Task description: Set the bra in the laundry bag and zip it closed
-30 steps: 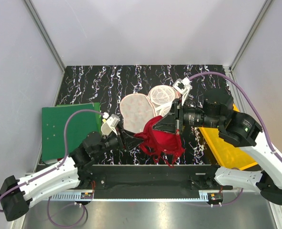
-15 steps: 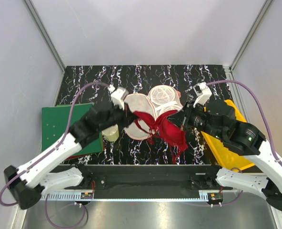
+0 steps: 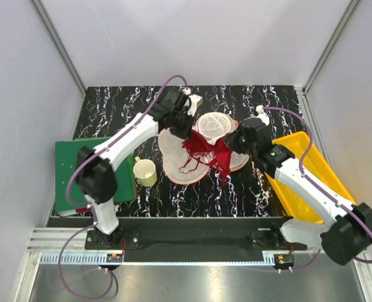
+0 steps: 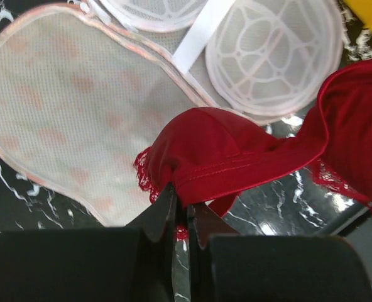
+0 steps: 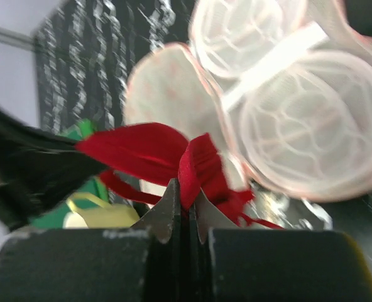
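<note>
From where I stand, the bra is a small, bright red piece with smooth cups, scalloped lace along the edges and thin red straps dangling in loops below it. It hangs stretched between the two arms just over the opened laundry bag, not tucked inside, and its straps trail across the bag's near panel. The left gripper has its jaws pinched tight on the hem of one cup. In the left wrist view the folded red band runs straight in between the dark fingers. The right gripper is clamped the same way on a bunched fold at the bra's other end. The bag lies flat and spread open on the black, white-veined table. One half is a peanut-shaped peach-pink panel, with faint reddish marks showing through white mesh and a pink rim. The other half carries two round white ribbed domes joined by a white band. A pale yellow cup stands near the bag's left edge beside a green board. A yellow tray sits off to the right.
</note>
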Motion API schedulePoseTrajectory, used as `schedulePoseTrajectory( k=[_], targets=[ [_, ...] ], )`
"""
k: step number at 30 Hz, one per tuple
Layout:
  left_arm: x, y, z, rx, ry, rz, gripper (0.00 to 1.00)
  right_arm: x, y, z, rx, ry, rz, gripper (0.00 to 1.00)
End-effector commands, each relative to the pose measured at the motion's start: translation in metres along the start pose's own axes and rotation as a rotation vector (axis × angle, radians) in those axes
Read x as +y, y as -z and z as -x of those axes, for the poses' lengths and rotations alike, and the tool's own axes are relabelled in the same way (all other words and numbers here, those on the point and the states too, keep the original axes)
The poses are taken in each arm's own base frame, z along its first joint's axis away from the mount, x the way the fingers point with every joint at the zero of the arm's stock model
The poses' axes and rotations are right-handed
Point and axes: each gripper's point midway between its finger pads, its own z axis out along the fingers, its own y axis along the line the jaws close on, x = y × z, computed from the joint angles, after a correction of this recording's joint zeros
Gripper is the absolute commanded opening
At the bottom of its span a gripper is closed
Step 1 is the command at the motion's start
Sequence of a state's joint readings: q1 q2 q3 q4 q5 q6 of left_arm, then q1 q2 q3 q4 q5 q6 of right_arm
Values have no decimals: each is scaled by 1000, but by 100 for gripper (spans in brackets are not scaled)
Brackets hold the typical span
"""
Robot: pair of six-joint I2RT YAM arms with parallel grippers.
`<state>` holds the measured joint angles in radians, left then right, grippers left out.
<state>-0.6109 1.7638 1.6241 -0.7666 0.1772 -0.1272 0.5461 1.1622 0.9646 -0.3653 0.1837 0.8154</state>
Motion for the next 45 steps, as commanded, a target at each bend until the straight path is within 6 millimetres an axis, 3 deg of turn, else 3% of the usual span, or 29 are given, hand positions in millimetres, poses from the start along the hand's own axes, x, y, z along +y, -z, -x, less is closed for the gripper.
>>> schedulePoseTrajectory(
  k=[1,5,7,11,13,18,20,25,27,28,29,31,32,34,35,36,37,38,39,40,41,43,44,45],
  targets=[
    [15,-16,22,59,-56,21,0,47,-24,42,-163,-156,220,0],
    [32,-45,29,117,-62,47,2,47,-55,45,-251,-256,291,0],
    [40,-47,45,88,-69,80,3,34,-75,42,-283,-275,253,0],
    [61,-64,64,57,-119,168,10,33,-96,43,-333,-289,274,0],
    [61,-68,78,13,-138,166,11,26,-106,39,-339,-290,256,0],
    [53,-93,93,-47,-171,98,15,1,-117,29,-362,-306,190,0],
    [54,-103,102,-90,-159,100,17,-13,-125,17,-344,-296,144,1],
    [52,-116,120,-178,-143,98,25,-46,-128,-6,-275,-259,2,24],
    [56,-123,120,-183,-134,146,36,-67,-125,-18,-233,-230,-99,26],
    [54,-124,123,-193,-143,140,42,-70,-119,-18,-224,-225,-128,31],
    [51,-125,124,-197,-155,148,46,-87,-115,-28,-190,-201,-200,35],
    [52,-116,134,-227,-150,207,54,-95,-105,-32,-172,-179,-234,46],
    [55,-104,142,-254,-139,258,62,-102,-101,-39,-137,-149,-261,58],
    [55,-89,142,-265,-108,280,69,-102,-90,-41,-101,-92,-262,69],
    [50,-64,150,-303,-85,283,79,-108,-83,-50,-50,-60,-285,80],
    [49,-53,149,-312,-66,287,83,-108,-78,-51,-32,-30,-285,85],
    [52,-53,132,-278,-47,298,99,-106,-69,-49,-6,35,-281,89],
    [50,-24,137,-325,-7,320,99,-105,-63,-49,15,66,-280,94],
    [51,-14,133,-331,15,331,99,-102,-54,-44,12,88,-269,96],
    [56,-18,110,-284,37,349,99,-106,-48,-45,28,138,-280,97],
    [51,4,110,-321,87,340,97,-107,-42,-42,25,156,-278,98],
    [47,8,90,-308,141,330,88,-100,-34,-33,0,204,-237,97],
    [45,10,64,-279,172,323,84,-99,-34,-31,-5,214,-227,94],
    [44,10,59,-303,181,317,80,-98,-35,-29,-11,214,-226,84]
  ],
)
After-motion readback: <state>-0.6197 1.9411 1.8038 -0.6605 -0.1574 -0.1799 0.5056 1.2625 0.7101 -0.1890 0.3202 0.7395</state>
